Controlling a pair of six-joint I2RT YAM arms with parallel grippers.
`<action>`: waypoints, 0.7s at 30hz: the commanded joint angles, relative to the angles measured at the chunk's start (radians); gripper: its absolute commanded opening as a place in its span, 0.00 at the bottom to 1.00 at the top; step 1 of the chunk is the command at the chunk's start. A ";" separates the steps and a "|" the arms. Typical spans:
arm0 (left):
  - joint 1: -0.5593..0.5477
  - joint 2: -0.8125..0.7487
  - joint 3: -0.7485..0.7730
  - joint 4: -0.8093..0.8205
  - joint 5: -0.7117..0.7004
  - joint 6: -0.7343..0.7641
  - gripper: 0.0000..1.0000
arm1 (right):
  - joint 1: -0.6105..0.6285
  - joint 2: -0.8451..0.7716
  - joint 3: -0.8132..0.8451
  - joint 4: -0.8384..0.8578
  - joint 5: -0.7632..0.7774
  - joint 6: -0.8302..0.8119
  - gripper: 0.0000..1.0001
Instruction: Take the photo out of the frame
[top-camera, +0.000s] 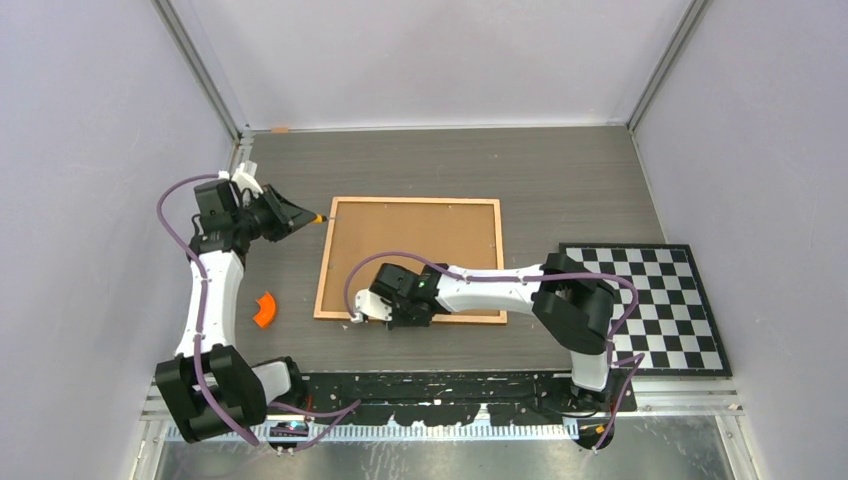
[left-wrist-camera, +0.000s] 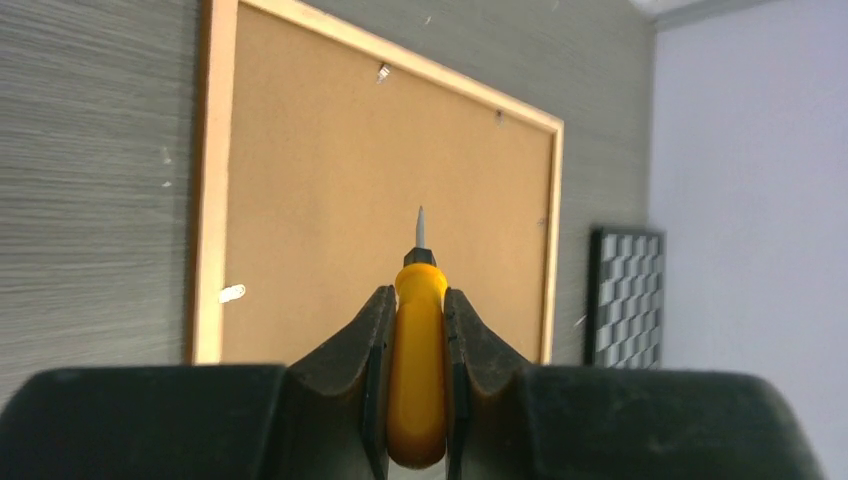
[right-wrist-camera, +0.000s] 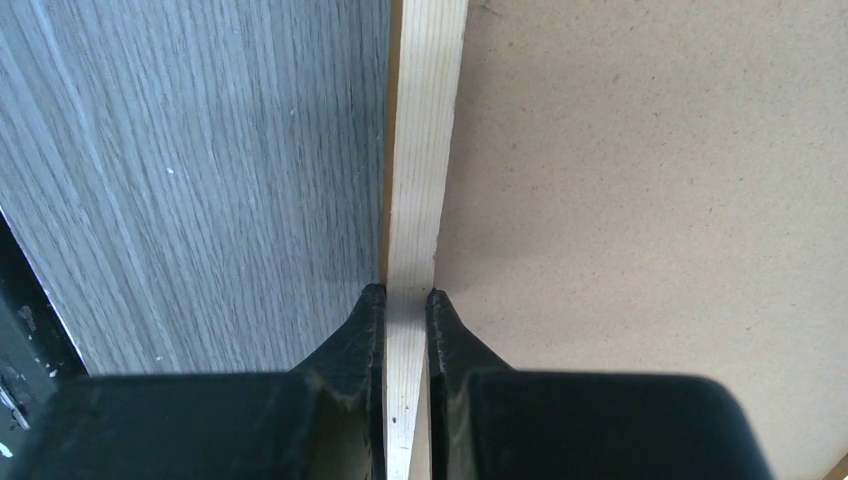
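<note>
The left arm (top-camera: 210, 300) goes up from its base at the near left. It bends near the top, so its wrist points to the right. The left gripper (top-camera: 297, 216) is closed tight on a screwdriver (left-wrist-camera: 418, 380), with one finger on each side of the yellow handle. The right arm (top-camera: 490, 285) stretches out low and to the left from its base. The right gripper (right-wrist-camera: 404, 300) points down and pinches the wooden edge of the frame (right-wrist-camera: 425, 150) between its two fingers.
</note>
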 joint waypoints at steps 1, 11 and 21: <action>0.005 0.029 0.123 -0.164 -0.012 0.289 0.00 | -0.007 -0.044 -0.022 -0.034 -0.012 -0.057 0.01; -0.095 0.069 0.219 -0.485 -0.171 0.865 0.00 | -0.090 -0.094 -0.069 -0.016 -0.130 0.019 0.29; -0.340 0.088 0.170 -0.392 -0.386 0.884 0.00 | -0.166 -0.197 -0.085 -0.043 -0.254 0.053 0.62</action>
